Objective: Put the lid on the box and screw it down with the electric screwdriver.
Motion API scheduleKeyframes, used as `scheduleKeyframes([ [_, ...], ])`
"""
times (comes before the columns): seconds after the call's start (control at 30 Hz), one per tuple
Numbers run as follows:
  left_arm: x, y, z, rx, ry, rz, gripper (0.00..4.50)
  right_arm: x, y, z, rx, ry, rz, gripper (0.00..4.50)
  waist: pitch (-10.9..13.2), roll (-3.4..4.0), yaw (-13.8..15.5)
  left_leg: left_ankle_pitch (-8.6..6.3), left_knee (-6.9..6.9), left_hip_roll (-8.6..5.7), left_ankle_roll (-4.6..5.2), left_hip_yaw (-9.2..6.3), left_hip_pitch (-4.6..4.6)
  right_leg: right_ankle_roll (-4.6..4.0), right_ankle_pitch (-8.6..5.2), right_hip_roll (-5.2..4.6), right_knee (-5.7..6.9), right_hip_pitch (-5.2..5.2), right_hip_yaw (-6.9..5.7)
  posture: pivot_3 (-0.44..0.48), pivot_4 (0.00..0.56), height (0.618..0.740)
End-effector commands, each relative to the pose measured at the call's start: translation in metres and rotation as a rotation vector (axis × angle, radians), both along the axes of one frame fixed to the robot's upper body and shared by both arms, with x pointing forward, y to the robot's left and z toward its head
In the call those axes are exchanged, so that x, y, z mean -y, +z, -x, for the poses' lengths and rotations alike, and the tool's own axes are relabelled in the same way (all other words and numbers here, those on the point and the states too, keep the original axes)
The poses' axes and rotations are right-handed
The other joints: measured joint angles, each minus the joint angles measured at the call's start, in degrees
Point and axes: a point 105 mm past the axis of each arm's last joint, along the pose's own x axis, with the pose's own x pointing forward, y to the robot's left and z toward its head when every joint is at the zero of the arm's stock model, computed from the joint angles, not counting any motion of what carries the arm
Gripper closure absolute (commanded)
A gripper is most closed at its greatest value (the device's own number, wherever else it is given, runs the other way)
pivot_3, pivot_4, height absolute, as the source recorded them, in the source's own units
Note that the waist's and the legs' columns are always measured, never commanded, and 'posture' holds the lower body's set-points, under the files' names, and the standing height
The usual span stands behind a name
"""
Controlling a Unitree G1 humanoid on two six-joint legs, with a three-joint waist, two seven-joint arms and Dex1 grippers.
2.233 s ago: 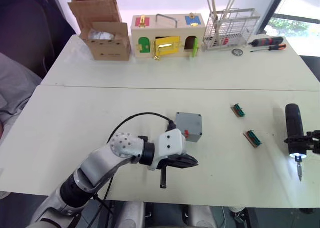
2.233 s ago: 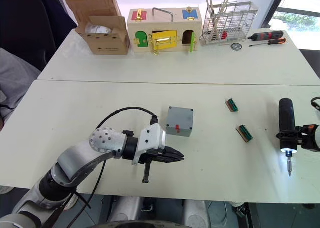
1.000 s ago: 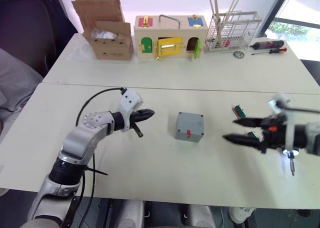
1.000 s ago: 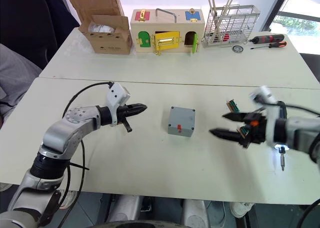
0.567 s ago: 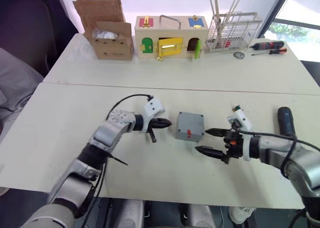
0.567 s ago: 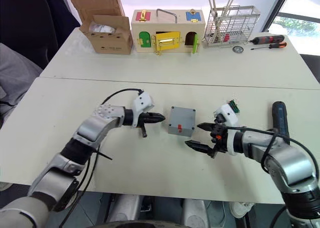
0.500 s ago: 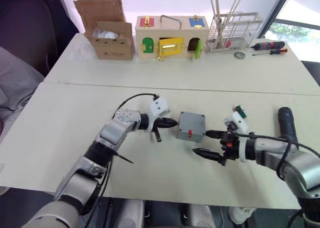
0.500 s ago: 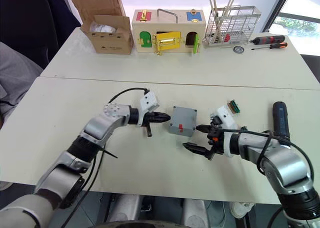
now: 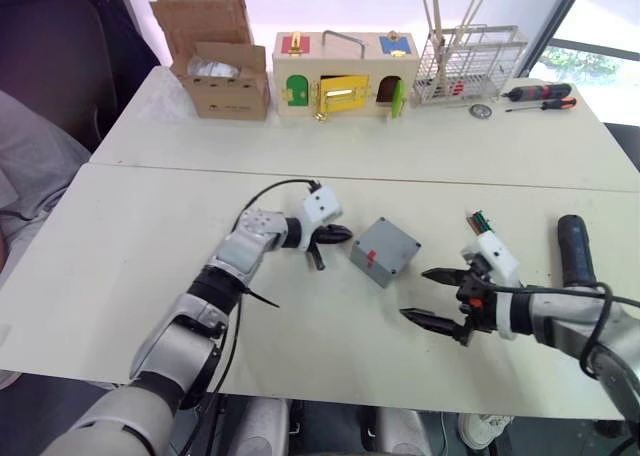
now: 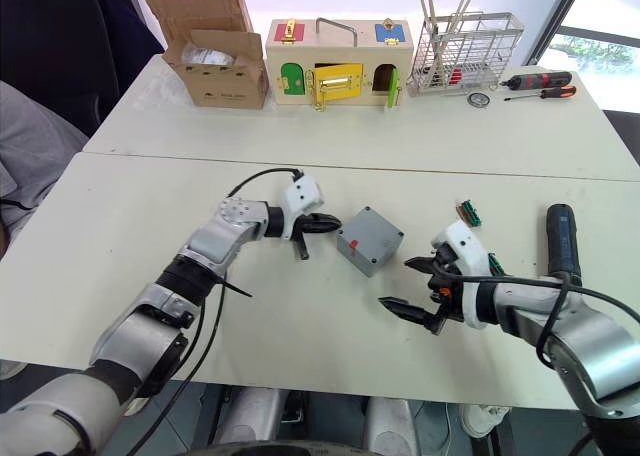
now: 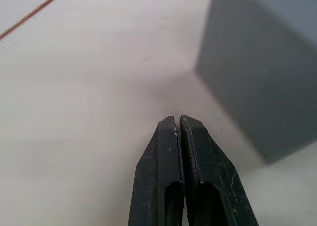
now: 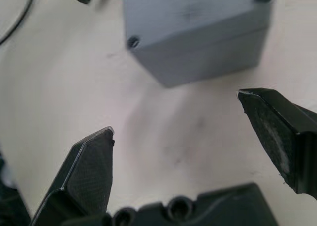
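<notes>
The right gripper (image 10: 407, 287) hovers low over the white table (image 9: 130, 276), fingers spread wide, holding nothing; the small grey plastic box (image 9: 385, 252), turned askew, sits just beyond; the left gripper (image 9: 343, 234), fingers pressed together and empty, points at its side; the thick dark electric screwdriver (image 9: 575, 250) lies partly behind the right arm.

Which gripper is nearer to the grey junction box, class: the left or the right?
Left. The left gripper, fingers shut, sits just beside the grey junction box on its left side. The right gripper, open, hangs apart from it on the near right.
</notes>
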Motion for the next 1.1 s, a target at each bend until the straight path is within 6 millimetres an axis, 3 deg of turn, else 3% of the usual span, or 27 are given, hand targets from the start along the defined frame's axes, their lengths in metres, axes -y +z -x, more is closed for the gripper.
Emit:
scheduleKeyframes([
  [0.03, -0.015, 0.007, 0.026, 0.009, -0.050, -0.002, 4.40, 0.009, 0.006, -0.025, 0.127, 0.036, 0.082, 0.02, 0.00, 0.00, -0.51, 0.00, 0.00, 0.00, 0.00, 0.02, 0.00, 0.00, 0.00, 0.00, -0.01, 0.00, 0.00, 0.000, 0.150, 0.729],
  [0.13, -0.017, 0.002, 0.061, -0.043, -0.147, -0.020, 4.40, 0.005, 0.003, -0.041, 0.181, 0.098, 0.102, 0.02, -0.01, 0.01, -1.08, 0.17, 0.01, -0.03, -0.29, 0.09, 0.00, 0.00, 0.00, -0.03, -0.02, 0.00, 0.05, 0.000, 0.150, 0.729],
  [0.27, -0.011, -0.002, 0.080, -0.097, -0.185, -0.015, 4.40, -0.002, -0.001, -0.046, 0.179, 0.209, 0.115, 0.02, -0.01, 0.00, -0.28, 0.17, 0.04, -0.05, -0.30, 0.07, 0.00, 0.01, -0.01, -0.04, -0.03, 0.06, 0.05, 0.000, 0.150, 0.729],
  [0.47, 0.018, 0.006, 0.058, -0.053, -0.120, 0.059, 4.40, -0.011, 0.000, -0.043, 0.149, 0.309, 0.094, 0.02, -0.02, 0.00, 0.31, 0.17, 0.08, -0.07, -0.29, 0.06, 0.00, 0.01, -0.01, -0.03, -0.01, 0.09, 0.04, 0.000, 0.150, 0.729],
  [0.67, 0.032, 0.007, 0.042, -0.026, -0.118, 0.070, 4.40, -0.013, -0.003, -0.034, 0.125, 0.309, 0.094, 0.02, -0.02, 0.00, 0.06, 0.18, 0.07, -0.05, -0.30, 0.07, 0.02, 0.01, 0.00, 0.02, -0.01, 0.07, 0.03, 0.000, 0.150, 0.729],
  [0.93, 0.044, 0.004, 0.036, -0.018, -0.150, 0.086, 4.40, -0.012, -0.006, -0.018, 0.109, 0.224, 0.073, 0.02, -0.02, -0.01, 0.28, 0.17, 0.09, -0.07, -0.30, 0.08, 0.01, 0.01, 0.00, -0.05, -0.01, 0.08, 0.03, 0.000, 0.150, 0.729],
  [1.1, 0.046, 0.004, 0.034, -0.010, -0.150, 0.097, 4.40, -0.007, -0.005, -0.018, 0.118, 0.181, 0.077, 0.02, -0.02, -0.01, 0.23, 0.17, 0.09, -0.06, -0.30, 0.06, 0.01, 0.01, 0.00, -0.05, 0.00, 0.08, 0.02, 0.000, 0.150, 0.729],
])
